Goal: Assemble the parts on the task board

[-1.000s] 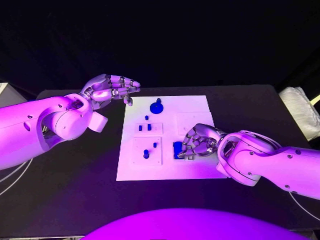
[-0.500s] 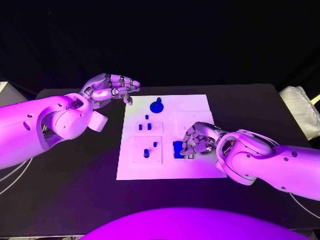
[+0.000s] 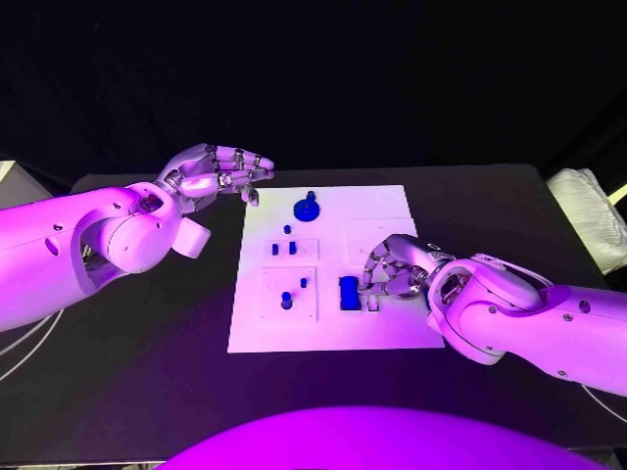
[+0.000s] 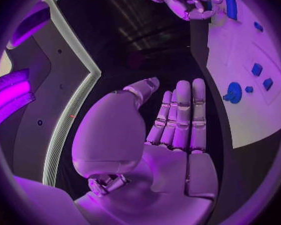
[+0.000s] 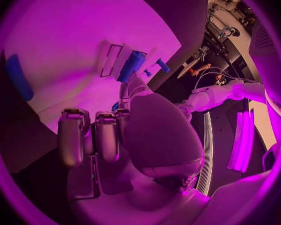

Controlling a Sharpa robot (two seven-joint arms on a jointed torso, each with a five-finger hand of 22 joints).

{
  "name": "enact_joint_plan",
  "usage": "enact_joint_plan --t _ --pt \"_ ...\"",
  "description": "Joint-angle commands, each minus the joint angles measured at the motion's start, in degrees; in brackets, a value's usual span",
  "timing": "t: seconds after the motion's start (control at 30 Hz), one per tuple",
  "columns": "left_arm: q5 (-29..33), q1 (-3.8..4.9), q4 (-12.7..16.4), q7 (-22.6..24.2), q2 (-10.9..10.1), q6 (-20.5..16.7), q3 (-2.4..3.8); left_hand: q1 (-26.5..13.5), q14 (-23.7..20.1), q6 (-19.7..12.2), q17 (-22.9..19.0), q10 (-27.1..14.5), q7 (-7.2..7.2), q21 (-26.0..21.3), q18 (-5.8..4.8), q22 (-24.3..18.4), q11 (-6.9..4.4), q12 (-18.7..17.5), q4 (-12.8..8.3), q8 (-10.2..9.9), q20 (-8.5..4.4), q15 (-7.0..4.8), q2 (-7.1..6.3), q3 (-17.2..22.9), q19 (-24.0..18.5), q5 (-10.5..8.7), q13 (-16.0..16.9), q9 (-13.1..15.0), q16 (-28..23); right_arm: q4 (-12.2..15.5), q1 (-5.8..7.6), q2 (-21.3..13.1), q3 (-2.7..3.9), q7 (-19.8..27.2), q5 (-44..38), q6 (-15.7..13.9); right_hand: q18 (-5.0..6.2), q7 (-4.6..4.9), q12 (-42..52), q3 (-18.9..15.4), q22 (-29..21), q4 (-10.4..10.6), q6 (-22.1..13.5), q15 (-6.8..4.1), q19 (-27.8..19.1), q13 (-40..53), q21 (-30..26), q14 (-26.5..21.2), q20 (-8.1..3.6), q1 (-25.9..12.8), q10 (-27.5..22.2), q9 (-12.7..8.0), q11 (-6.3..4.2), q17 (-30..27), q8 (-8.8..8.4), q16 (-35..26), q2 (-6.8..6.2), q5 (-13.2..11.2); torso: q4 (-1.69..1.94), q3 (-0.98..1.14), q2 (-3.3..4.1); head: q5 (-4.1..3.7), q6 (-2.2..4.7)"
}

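Fig.: R hand (image 3: 394, 272) empty, fingers curled, at 3 o'clock of blue block (image 3: 349, 293) on task board (image 3: 384, 333); block prob. light, rigid, slick; grip long sides. L hand (image 3: 217, 174) empty, fingers loosely curled.

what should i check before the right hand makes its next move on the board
1. Right hand over the task board: ok, beside the long blue part.
2. Right hand holding a part: cannot tell, its fingers hide any contact.
3. Left hand out of the way: ok, off the board's far left corner, holding nothing.
4. Round blue part undisturbed: ok, at the far end.
5. Board flat on the table: ok.
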Motion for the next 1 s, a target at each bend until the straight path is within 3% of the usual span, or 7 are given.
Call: enact_joint_plan --t 0.03,0.2,0.3,0.33,0.4,0.57,1.0 --pt "-0.09 0.03 0.19 0.21 -0.12 0.67 0.04 0.38 -0.29 -0.41 -0.08 -0.22 -0.02 -0.27 0.77 -0.07 -0.03 0.16 0.14 0.22 0.09 0.08 -0.07 -0.16 0.31 -0.07 -0.09 0.07 -0.04 1.07 0.52 -2.0 0.06 0.37 1.35 -1.1 -0.52 0.54 -1.46 0.62 11.6 0.51 -1.56 0.03 3.91 8.71 -0.64 4.7 -0.27 -2.12 2.46 -0.08 -0.47 9.18 -0.54 -0.28 -0.49 0.7 -0.08 -0.06 -0.11 -0.27 0.21" --pt "-0.09 0.03 0.2 0.32 -0.21 0.56 0.04 0.38 -0.29 -0.41 -0.08 -0.22 -0.02 -0.27 0.77 -0.07 -0.03 0.16 0.14 0.22 0.09 0.08 -0.07 -0.16 0.31 -0.07 -0.09 0.07 -0.04 2.42 1.88 -5.9 0.15 -0.15 4.34 -0.57 -0.51 2.14 -1.81 1.58 11.58 0.54 -4.25 1.07 3.87 8.52 -0.86 4.71 0.5 -6.29 2.25 -1.06 0.84 9.17 -3.29 -0.31 -1.49 0.58 -0.2 -0.02 -0.08 -0.59 0.39" --pt "-0.09 0.03 0.27 0.47 -0.22 0.48 0.04 0.4 -0.32 -0.4 -0.08 -0.28 -0.02 -0.31 0.77 -0.1 -0.02 0.21 0.19 0.26 0.1 0.09 -0.03 -0.19 0.32 -0.07 -0.1 0.09 -0.02 3.07 2.58 -8.53 0.17 -1.13 5.08 1.13 -0.41 2.9 -2.37 1.85 11.39 0.59 -5.05 1.7 3.75 8.2 -1.41 4.64 1.05 -9.16 1.95 -1.49 1.56 8.86 -4.82 -0.5 -2.13 0.0 -0.19 -0.1 -0.07 -1.35 0.59" --pt "-0.09 0.03 0.3 0.5 -0.22 0.46 0.04 0.4 -0.32 -0.4 -0.08 -0.28 -0.02 -0.31 0.77 -0.1 -0.02 0.21 0.19 0.26 0.1 0.09 -0.03 -0.19 0.32 -0.07 -0.1 0.09 -0.02 3.17 2.71 -9.27 0.17 -1.4 5.05 1.6 -0.34 3.11 -2.71 1.49 11.26 0.46 -5.33 1.9 3.65 8.0 -1.77 4.56 1.26 -10.66 1.76 -1.6 1.77 8.57 -5.37 -0.68 -2.43 1.09 -0.15 -0.12 -0.08 -1.53 0.6" --pt "-0.09 0.03 0.35 0.56 -0.23 0.43 0.04 0.4 -0.32 -0.4 -0.08 -0.28 -0.02 -0.31 0.77 -0.1 -0.02 0.21 0.19 0.26 0.1 0.09 -0.03 -0.19 0.32 -0.07 -0.1 0.09 -0.02 3.2 2.86 -10.5 0.16 -1.83 4.89 2.32 -0.32 3.14 -2.91 0.83 11.26 0.42 -5.19 1.98 3.64 7.88 -1.83 4.54 1.43 -11.77 1.65 -1.56 1.83 8.51 -5.74 -0.73 -2.62 3.56 -0.17 -0.1 -0.06 -1.77 0.64" --pt "-0.09 0.03 0.34 0.67 -0.29 0.35 0.04 0.42 -0.32 -0.37 -0.08 -0.27 -0.04 -0.32 0.78 -0.11 -0.03 0.26 0.21 0.3 0.1 0.09 0.01 -0.2 0.33 -0.06 -0.09 0.1 0.0 3.2 2.71 -13.93 0.13 -2.8 2.89 3.63 -0.29 3.14 -3.19 0.31 11.22 0.55 -5.02 2.0 3.6 7.71 -1.98 4.52 1.51 -12.44 1.51 -1.51 1.84 8.43 -5.96 -0.79 -2.71 3.88 -0.31 0.12 0.0 -2.18 0.9" --pt "-0.09 0.02 0.14 0.69 -0.07 0.51 0.04 0.42 -0.32 -0.37 -0.08 -0.27 -0.04 -0.32 0.78 -0.11 -0.03 0.26 0.21 0.3 0.1 0.09 0.01 -0.2 0.33 -0.06 -0.09 0.1 0.0 2.9 0.16 -15.07 -0.01 -3.97 1.28 4.51 -0.35 2.83 -2.98 -0.42 11.42 0.59 -3.83 1.81 3.74 7.79 -1.6 4.55 1.47 -13.64 1.7 -1.78 1.57 8.61 -6.5 -0.73 -1.77 5.63 -0.22 0.05 -0.07 -2.7 1.05"
